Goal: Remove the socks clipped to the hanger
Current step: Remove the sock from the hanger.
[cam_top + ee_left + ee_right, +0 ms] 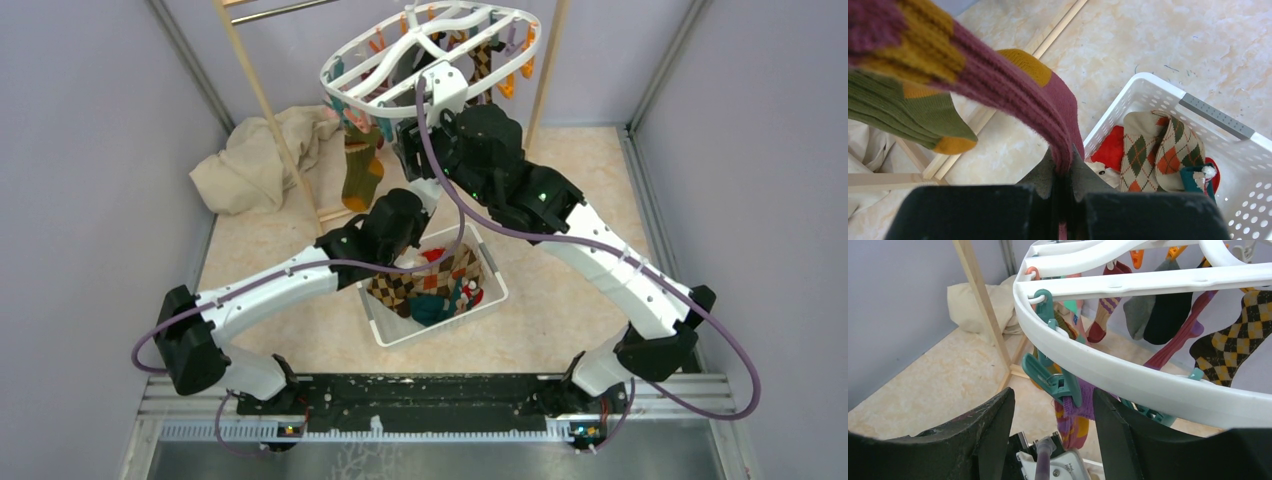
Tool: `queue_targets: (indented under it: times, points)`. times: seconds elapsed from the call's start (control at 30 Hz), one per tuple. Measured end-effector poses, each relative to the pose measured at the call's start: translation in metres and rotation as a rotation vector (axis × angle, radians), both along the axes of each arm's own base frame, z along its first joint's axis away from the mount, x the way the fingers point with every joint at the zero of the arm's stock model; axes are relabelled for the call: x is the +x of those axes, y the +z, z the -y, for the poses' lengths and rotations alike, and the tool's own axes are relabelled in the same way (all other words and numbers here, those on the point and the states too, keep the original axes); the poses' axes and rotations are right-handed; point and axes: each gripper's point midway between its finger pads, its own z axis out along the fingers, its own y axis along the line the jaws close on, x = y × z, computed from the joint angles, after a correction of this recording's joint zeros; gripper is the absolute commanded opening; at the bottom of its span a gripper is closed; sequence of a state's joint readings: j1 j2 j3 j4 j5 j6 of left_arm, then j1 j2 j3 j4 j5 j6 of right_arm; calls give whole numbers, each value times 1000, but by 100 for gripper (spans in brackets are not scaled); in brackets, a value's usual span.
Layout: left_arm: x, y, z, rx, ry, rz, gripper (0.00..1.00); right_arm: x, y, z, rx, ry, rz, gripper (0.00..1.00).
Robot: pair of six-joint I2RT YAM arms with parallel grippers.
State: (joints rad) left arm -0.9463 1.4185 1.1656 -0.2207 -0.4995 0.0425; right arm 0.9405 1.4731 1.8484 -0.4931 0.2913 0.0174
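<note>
Beige marbled tabletop (pixel 560 330), lilac walls (pixel 80 150); hanger (pixel 1128 375) back-ctr.

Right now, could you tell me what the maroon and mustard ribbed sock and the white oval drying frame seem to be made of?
The maroon and mustard ribbed sock looks like soft knitted yarn, matte, with raised ribs; the fibre itself is unclear. The white oval drying frame seems moulded plastic: smooth, slightly glossy, with rounded edges.

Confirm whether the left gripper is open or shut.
Shut. In the left wrist view the left gripper has its fingers pinched on the maroon sock, with no gap showing between them.
</note>
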Motion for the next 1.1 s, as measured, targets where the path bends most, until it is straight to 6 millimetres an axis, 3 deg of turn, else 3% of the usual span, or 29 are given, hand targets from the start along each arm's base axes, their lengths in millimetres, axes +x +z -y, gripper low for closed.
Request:
queue_targets:
  times: [0.5,1.1]
  points:
    - [-3,-1,10,13,-12,1,0,6,17,0,26,-52,76,60]
    - [-5,0,18,17,-29,5,0,20,7,-7,46,-98,111,61]
